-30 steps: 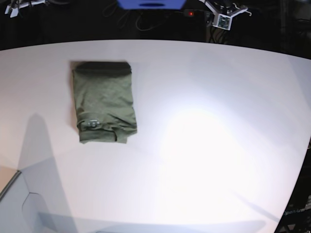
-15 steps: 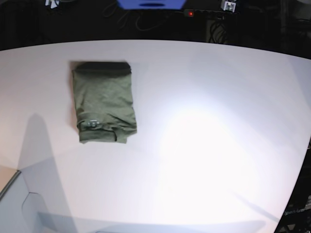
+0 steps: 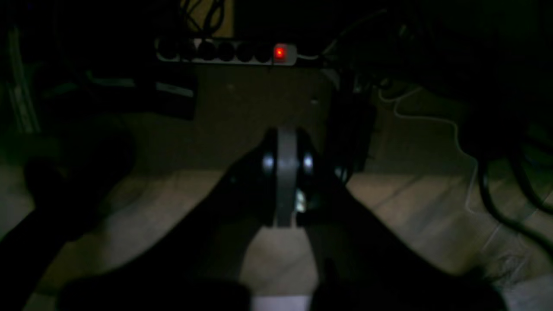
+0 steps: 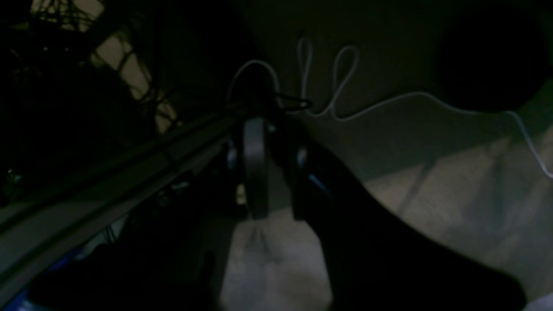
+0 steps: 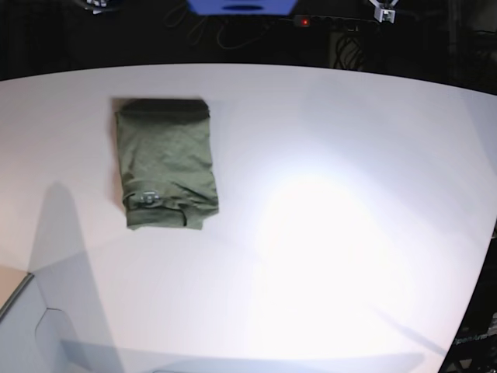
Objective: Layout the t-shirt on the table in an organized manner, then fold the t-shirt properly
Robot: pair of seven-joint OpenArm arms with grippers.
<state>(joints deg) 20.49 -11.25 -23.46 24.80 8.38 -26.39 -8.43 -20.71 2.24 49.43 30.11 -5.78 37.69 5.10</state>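
The olive-green t-shirt [image 5: 165, 163] lies folded into a compact rectangle on the left part of the white table [image 5: 326, 233], with a small label near its front edge. Both arms are drawn back beyond the table's far edge. Only a bit of the left arm [image 5: 384, 11] and of the right arm [image 5: 97, 3] shows at the top of the base view. In the left wrist view my left gripper [image 3: 287, 147] is shut and holds nothing, over a dim floor. My right gripper [image 4: 274, 147] shows a narrow gap between its fingers and holds nothing.
A power strip [image 3: 227, 52] with a red light lies on the dark floor behind the table, with cables [image 4: 332, 95] around it. A pale panel [image 5: 23, 326] sits at the front left corner of the base view.
Both arm ends have pulled back toward the top edge of the base view, almost out of the picture. The folded t-shirt has not moved.
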